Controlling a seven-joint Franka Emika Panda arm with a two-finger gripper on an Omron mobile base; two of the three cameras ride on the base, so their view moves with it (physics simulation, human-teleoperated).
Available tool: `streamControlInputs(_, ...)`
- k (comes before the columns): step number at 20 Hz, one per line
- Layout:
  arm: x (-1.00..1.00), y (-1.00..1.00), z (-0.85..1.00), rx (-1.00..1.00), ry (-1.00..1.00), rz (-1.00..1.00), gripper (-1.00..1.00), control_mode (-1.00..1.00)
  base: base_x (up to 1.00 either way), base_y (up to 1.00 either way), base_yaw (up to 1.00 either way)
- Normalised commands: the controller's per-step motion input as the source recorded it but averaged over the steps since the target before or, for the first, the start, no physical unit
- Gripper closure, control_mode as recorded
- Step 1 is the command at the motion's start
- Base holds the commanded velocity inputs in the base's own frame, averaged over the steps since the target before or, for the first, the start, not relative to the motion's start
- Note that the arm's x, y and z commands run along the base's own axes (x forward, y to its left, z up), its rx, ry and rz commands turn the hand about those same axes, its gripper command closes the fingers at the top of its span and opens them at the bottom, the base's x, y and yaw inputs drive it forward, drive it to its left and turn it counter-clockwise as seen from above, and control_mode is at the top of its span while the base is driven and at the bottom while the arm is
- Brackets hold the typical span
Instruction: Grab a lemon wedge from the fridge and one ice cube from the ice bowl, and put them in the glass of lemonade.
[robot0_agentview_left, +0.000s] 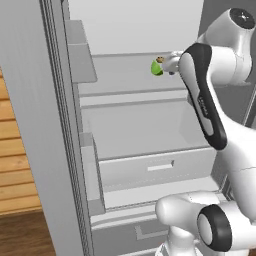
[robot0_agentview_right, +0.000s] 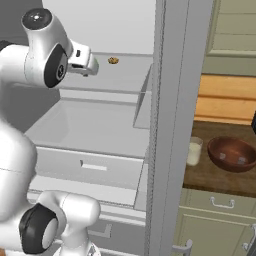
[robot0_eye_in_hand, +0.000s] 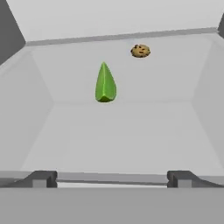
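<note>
I see the lemon wedge (robot0_eye_in_hand: 105, 83) lying on the fridge shelf (robot0_eye_in_hand: 122, 127), a bright green wedge with its pointed end toward the back wall, a little left of centre in my hand view. In the left base view the same green piece (robot0_agentview_left: 156, 68) shows just left of the wrist, on the upper shelf. Behind it and to the right, close to the back wall, sits a small round brown cookie (robot0_eye_in_hand: 140, 51), apart from the wedge; I can pick it up in the right base view too (robot0_agentview_right: 113, 60).

My end effector (robot0_eye_in_hand: 112, 177) is spread wide, with its two dark fingertips (robot0_eye_in_hand: 41, 178) far apart at the bottom of the hand view, and it has hold of nothing. The wedge lies ahead of the fingertips, with bare shelf between it and them.

The fridge (robot0_agentview_left: 55, 130) stands open, its grey door edge in the foreground of both base views, with door bins, a lower shelf and a pale drawer (robot0_agentview_left: 155, 167) below the shelf I am working at. The arm reaches into the upper compartment.

Past the right door edge in the right base view, the glass of lemonade (robot0_agentview_right: 194, 151) stands on the dark wooden bench (robot0_agentview_right: 220, 180), and the ice bowl (robot0_agentview_right: 232, 154) sits just beside it to the right, with pale cubes inside.
</note>
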Motion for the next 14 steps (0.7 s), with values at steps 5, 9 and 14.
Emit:
streamControlInputs(5, 1.00, 0.13, -0.08, -0.06, 0.10, 0.07, -1.00, -1.00, 0.00, 0.00, 0.00)
streamControlInputs(9, 0.95, 0.29, -0.01, -0.07, 0.01, 0.01, -1.00, -1.00, 0.00, 0.00, 0.00)
streamControlInputs(14, 0.72, 0.19, -0.35, -0.05, -0.03, 0.00, -1.00, -1.00, 0.00, 0.00, 0.00)
